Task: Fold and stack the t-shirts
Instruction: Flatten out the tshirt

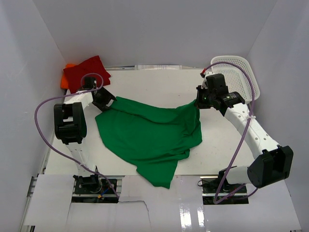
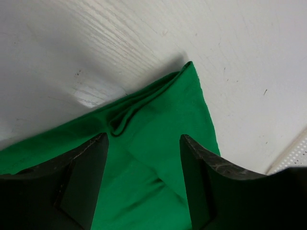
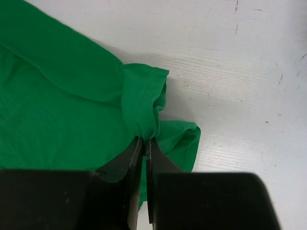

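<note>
- Table [image 1: 159,79] carries a green shirt [image 1: 149,135] spread crumpled across its centre, one end reaching the 6 o'clock edge
- White basket [image 1: 236,72] sits at 2 o'clock
- Red shirt [image 1: 87,71] lies folded at 10 o'clock, an orange shirt [image 1: 67,78] showing at its 9 o'clock side
- Right gripper [image 3: 145,141] pinches the green shirt's 3 o'clock corner, jaws narrow
- Left gripper [image 2: 144,141] straddles its 9 o'clock corner, jaws wide

The white table [image 1: 159,84] carries a rumpled green t-shirt [image 1: 149,135] spread across its middle, one tip reaching past the near edge. A folded red t-shirt [image 1: 86,71] lies at the far left corner, with an orange shirt [image 1: 67,78] showing at its left side. A white mesh basket [image 1: 239,72] sits tilted at the far right.
</note>
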You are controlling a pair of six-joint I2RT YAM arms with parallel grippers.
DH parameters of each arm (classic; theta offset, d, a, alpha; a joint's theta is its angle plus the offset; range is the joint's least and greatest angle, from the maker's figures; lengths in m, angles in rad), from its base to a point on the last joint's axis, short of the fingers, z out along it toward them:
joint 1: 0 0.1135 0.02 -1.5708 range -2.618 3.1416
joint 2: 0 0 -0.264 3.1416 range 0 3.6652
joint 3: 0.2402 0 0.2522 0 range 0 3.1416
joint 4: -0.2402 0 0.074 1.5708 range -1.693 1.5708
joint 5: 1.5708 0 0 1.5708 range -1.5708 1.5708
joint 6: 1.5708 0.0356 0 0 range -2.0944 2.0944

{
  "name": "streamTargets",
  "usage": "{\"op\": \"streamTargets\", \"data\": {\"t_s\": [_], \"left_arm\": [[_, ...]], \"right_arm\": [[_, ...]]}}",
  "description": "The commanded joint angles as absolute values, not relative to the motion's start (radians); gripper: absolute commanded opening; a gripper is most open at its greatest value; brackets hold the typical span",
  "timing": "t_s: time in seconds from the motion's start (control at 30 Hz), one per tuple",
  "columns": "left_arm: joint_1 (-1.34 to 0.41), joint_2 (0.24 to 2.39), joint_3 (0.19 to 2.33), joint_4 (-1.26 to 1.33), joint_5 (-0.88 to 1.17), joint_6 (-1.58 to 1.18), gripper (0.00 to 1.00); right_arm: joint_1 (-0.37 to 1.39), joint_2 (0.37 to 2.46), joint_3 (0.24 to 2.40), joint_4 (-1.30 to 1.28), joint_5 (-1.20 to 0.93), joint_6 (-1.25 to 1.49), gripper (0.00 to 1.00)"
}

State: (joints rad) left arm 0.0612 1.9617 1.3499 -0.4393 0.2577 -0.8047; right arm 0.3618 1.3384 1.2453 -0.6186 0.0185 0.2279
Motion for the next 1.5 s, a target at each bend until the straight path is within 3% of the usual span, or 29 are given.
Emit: {"op": "streamTargets", "data": {"t_s": [0.0,0.2,0.33,0.53,0.57,0.63,0.8,0.87,1.0,1.1,1.23,1.33,1.47], "left_arm": [[0.052,1.940,1.362,-0.420,0.230,-0.810,0.70],[0.048,1.960,1.362,-0.419,0.216,-0.810,0.65],[0.045,1.977,1.365,-0.417,0.219,-0.810,0.53],[0.038,1.971,1.361,-0.416,0.213,-0.802,0.52],[0.037,1.970,1.358,-0.416,0.213,-0.801,0.39],[0.037,1.971,1.358,-0.417,0.213,-0.798,0.27],[0.035,1.977,1.364,-0.423,0.218,-0.804,0.13],[0.038,1.979,1.384,-0.425,0.235,-0.802,0.01],[0.037,1.967,1.512,-0.484,0.291,-0.810,0.00],[0.040,1.962,1.789,-0.607,0.299,-0.798,0.00],[0.070,1.968,2.007,-0.735,0.331,-0.795,0.00],[0.100,1.938,2.007,-0.761,0.385,-0.799,0.00],[0.136,1.844,1.848,-0.741,0.402,-0.801,0.00]], "right_arm": [[0.361,1.331,1.235,-0.578,0.011,0.229,0.08],[0.362,1.330,1.229,-0.572,0.011,0.229,0.08],[0.362,1.328,1.226,-0.572,0.011,0.227,0.08],[0.362,1.331,1.226,-0.572,0.011,0.227,0.08],[0.362,1.331,1.226,-0.572,0.011,0.229,0.08],[0.362,1.335,1.229,-0.571,0.011,0.229,0.08],[0.360,1.335,1.232,-0.574,0.011,0.227,0.08],[0.360,1.339,1.235,-0.574,0.011,0.226,0.08],[0.359,1.367,1.290,-0.584,0.011,0.213,0.08],[0.344,1.400,1.379,-0.612,0.026,0.201,0.08],[0.324,1.427,1.483,-0.644,0.026,0.195,0.08],[0.324,1.420,1.514,-0.644,0.011,0.196,0.08],[0.322,1.378,1.520,-0.624,-0.043,0.183,0.08]]}}
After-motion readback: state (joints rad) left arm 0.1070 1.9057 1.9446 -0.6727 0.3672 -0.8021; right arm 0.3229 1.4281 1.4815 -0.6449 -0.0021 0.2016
